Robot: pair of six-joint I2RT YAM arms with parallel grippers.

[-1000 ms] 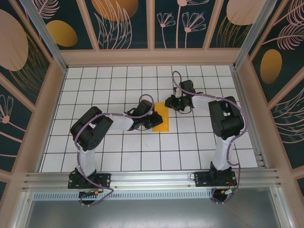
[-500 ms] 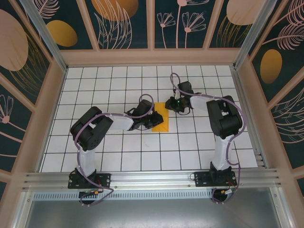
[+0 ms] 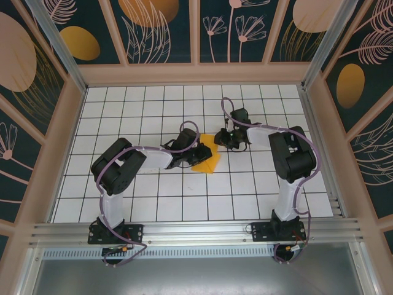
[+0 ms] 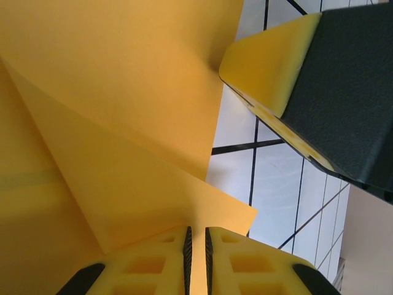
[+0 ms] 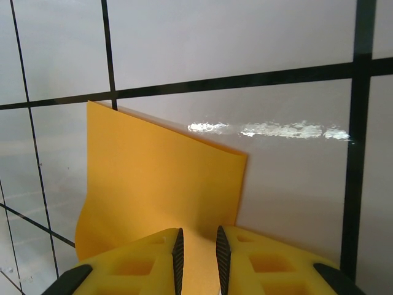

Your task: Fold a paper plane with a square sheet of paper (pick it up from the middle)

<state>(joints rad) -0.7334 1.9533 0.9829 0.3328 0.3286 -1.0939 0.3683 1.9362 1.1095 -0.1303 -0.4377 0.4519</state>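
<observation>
The orange-yellow sheet of paper [image 3: 209, 162] sits mid-table, folded and partly lifted off the white grid. My left gripper [image 3: 198, 153] grips its left side. In the left wrist view the jaws [image 4: 196, 232] are nearly closed on a paper edge, with layered flaps [image 4: 123, 92] spreading ahead. My right gripper [image 3: 219, 141] is at the upper right part. In the right wrist view the jaws [image 5: 199, 233] stand slightly apart over paper that lies almost flat on the tiles. One finger [image 4: 270, 67] of the right gripper shows in the left wrist view, just right of the paper.
The white tiled floor [image 3: 153, 196] has black grid lines. Wooden walls with decorated panels [image 3: 196, 74] enclose it at the back and sides. Both arm bases stand on the metal rail [image 3: 196, 232] at the near edge.
The paper went from a flat upright rectangle to a bent, lifted shape. The right gripper shifted slightly left and down towards the left gripper, which barely moved.
</observation>
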